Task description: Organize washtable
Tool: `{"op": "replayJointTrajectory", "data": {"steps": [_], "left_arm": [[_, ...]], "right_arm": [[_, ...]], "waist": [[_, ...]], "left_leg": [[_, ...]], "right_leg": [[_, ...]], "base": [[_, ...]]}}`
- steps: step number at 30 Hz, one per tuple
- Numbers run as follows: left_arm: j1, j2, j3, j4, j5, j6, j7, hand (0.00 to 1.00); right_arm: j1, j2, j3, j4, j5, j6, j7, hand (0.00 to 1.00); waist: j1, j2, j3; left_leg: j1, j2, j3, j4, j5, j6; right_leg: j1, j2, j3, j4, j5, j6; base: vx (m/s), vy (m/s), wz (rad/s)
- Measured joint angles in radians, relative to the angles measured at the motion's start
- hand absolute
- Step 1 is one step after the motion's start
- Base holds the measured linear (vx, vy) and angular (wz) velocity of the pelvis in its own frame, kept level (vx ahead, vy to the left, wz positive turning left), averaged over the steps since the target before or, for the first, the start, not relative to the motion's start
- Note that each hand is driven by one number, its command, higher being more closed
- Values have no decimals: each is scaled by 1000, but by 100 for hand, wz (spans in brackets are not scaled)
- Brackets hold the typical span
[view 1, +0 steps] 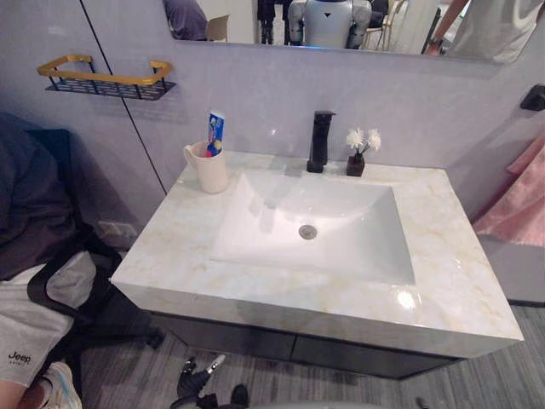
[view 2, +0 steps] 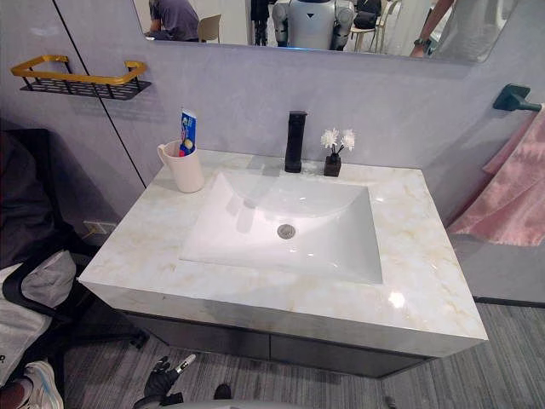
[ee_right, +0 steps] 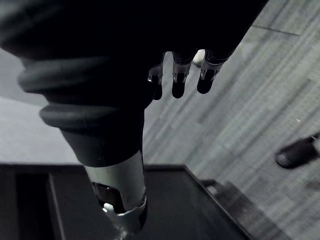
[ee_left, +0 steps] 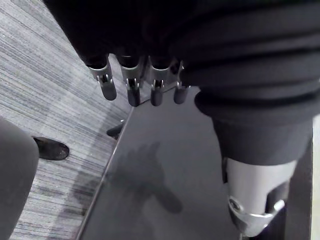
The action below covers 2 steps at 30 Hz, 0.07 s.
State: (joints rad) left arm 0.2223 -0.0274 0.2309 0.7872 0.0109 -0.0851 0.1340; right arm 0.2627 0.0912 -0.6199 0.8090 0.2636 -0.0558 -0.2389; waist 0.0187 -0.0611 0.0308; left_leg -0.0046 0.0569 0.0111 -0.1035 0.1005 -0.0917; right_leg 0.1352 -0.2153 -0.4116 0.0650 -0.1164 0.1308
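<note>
Left robot hand [ee_left: 132, 90] and right robot hand [ee_right: 179, 82] hanging low, fingers loose and straight. On the table [view 1: 443, 281], cup [view 1: 209, 170] with toothpaste tube [view 1: 215, 132] upright beside the sink [view 1: 349, 251].

Countertop [view 1: 443, 281]: front and sides open, back rim crowded.
Clock read from the middle of the basin [view 1: 341, 256]: a cup [view 1: 209, 169] with a toothpaste tube [view 1: 216, 130] stands at 10 o'clock, a black faucet [view 1: 320, 141] at 12, and a small flower vase [view 1: 357, 162] just beside it at 1. The marble is bare from 2 round through 6 to 9, so a hand can pass there. Off the table, a wall shelf [view 1: 106, 78] is high at 10, a pink towel [view 1: 519, 204] hangs at 3, and a seated person [view 1: 34, 256] is close at 8.
</note>
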Motion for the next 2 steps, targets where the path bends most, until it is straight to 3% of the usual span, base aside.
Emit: {"op": "replayJointTrajectory", "data": {"steps": [2], "left_arm": [[-10,9,-8,6,1,0,-1,0]], "right_arm": [[-5,0,22,13,-12,2,30,0]], "waist": [[1,-9,18]], "left_leg": [[13,-6,-1,0,-2,3]], "right_leg": [[16,-6,-4,-1,-3,4]], "base": [[59,-8,4]]}}
